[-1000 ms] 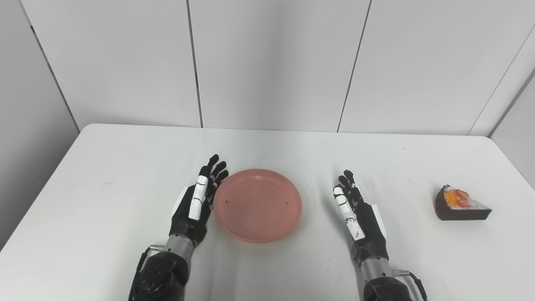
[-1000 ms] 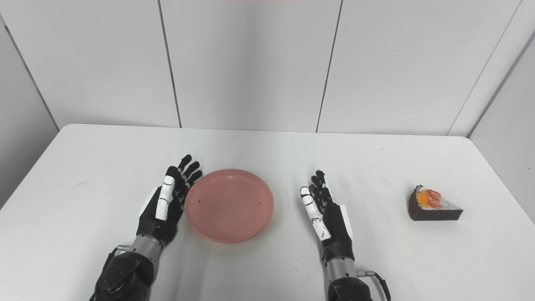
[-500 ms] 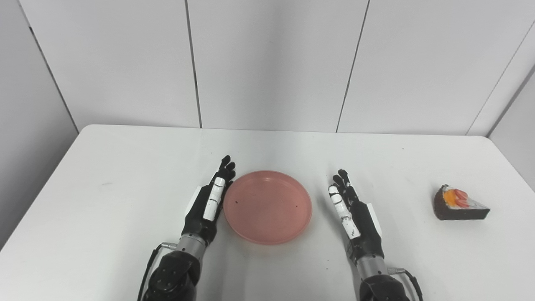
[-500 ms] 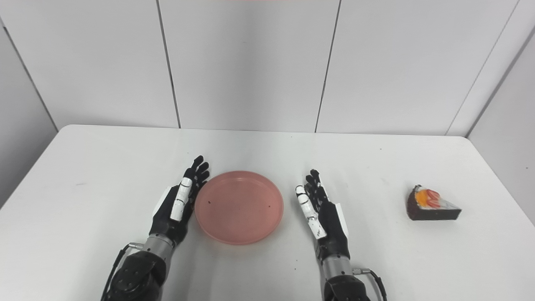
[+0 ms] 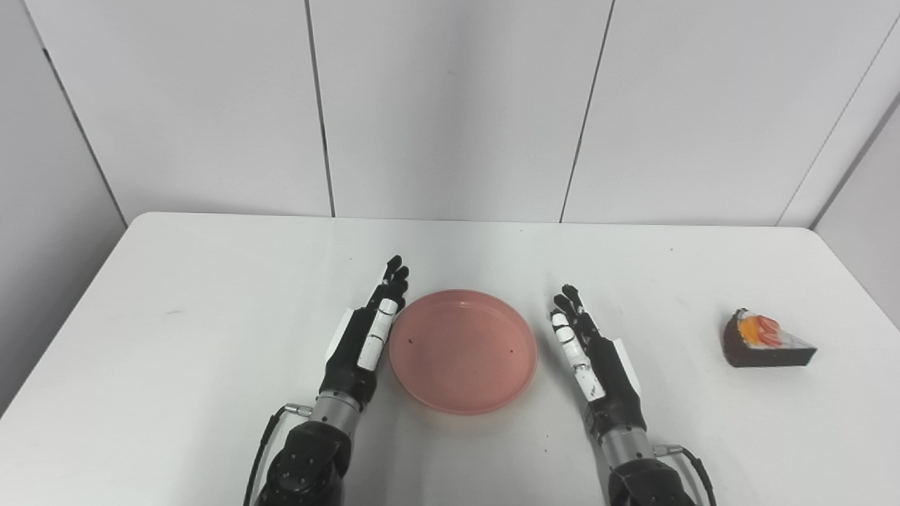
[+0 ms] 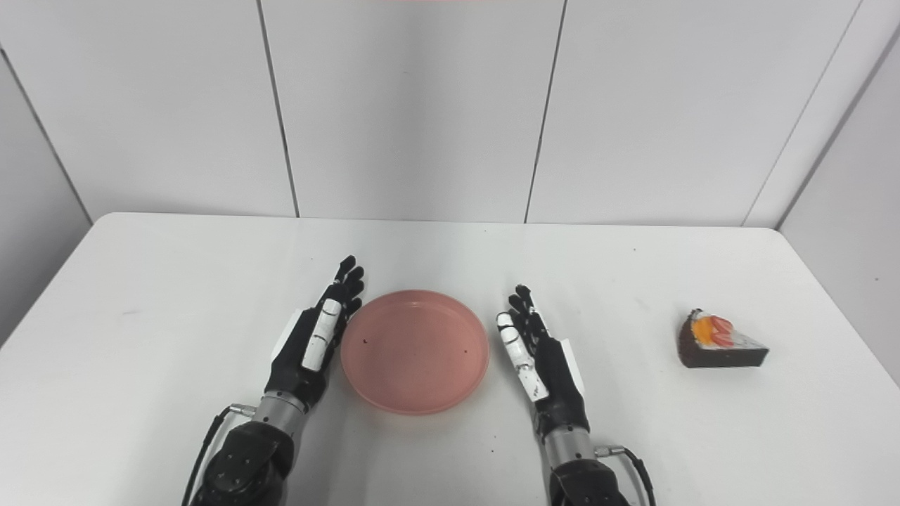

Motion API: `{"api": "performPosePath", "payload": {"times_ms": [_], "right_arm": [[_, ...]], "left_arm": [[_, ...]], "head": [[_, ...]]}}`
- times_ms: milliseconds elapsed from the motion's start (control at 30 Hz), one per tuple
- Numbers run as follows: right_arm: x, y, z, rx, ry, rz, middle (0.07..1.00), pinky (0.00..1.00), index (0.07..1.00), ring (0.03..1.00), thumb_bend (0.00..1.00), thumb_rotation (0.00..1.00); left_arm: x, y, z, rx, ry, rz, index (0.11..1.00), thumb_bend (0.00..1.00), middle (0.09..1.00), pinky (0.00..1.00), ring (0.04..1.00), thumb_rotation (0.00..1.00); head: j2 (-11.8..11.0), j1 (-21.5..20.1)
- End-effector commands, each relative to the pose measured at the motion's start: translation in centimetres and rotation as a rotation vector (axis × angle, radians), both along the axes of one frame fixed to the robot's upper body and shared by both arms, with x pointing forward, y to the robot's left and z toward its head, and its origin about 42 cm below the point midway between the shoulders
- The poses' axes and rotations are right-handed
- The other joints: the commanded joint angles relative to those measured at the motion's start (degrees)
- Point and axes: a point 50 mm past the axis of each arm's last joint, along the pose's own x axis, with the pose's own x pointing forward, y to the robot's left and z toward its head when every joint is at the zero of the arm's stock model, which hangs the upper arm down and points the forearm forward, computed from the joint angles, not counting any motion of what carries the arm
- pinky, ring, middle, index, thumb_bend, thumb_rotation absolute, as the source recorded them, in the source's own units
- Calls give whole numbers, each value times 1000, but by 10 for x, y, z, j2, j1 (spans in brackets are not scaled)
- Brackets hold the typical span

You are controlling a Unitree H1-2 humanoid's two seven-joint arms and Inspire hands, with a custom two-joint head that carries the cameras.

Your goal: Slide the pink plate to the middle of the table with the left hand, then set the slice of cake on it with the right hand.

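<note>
A round pink plate (image 5: 463, 349) lies empty on the white table (image 5: 211, 281), near its middle. My left hand (image 5: 365, 337) stands on edge with straight fingers, pressed against the plate's left rim and holding nothing. My right hand (image 5: 594, 358) stands the same way, open, a short gap to the right of the plate. A slice of chocolate cake (image 5: 763, 339) with orange and red topping rests far to the right, well apart from both hands.
Pale wall panels (image 5: 450, 105) rise behind the table's far edge. The cake sits close to the table's right edge (image 5: 861, 281).
My left hand has pushed the plate to the right, towards the right hand, and its fingers have drawn closer together. The right hand and the cake have kept their places; the camera has shifted slightly.
</note>
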Motion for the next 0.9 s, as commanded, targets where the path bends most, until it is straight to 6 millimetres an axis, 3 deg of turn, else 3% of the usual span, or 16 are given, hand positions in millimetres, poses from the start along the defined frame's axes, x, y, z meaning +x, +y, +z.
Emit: {"api": "performPosePath", "payload": {"times_ms": [0, 133, 267, 400, 633, 867], "right_arm": [[9, -2, 15, -22, -79, 17, 948, 975, 962, 933, 590, 839], [14, -14, 18, -66, -114, -8, 946, 966, 961, 938, 569, 793], [21, -31, 25, -164, -188, -52, 938, 896, 946, 913, 519, 778], [26, -44, 29, -227, -221, -117, 931, 857, 944, 898, 584, 745], [33, -71, 31, -415, -307, -248, 907, 842, 910, 884, 694, 696], [45, -91, 29, -519, -379, -354, 848, 755, 871, 820, 682, 588]], "left_arm": [[-17, -3, -31, 3, 67, 6, 1000, 707, 1000, 985, 1000, 1000], [-18, -3, -32, 16, 61, 0, 1000, 711, 1000, 986, 1000, 1000], [-18, -4, -33, 13, 64, 1, 1000, 709, 1000, 993, 1000, 1000], [-19, -3, -34, 16, 67, 1, 1000, 717, 1000, 992, 1000, 1000], [-17, 7, -34, 29, 67, -17, 1000, 683, 1000, 1000, 1000, 1000], [-17, 17, -30, 37, 95, -39, 1000, 639, 1000, 997, 1000, 1000]], "head": [[1, -3], [0, -8], [-2, -14], [-5, -30], [-15, -94], [-21, -129]]}}
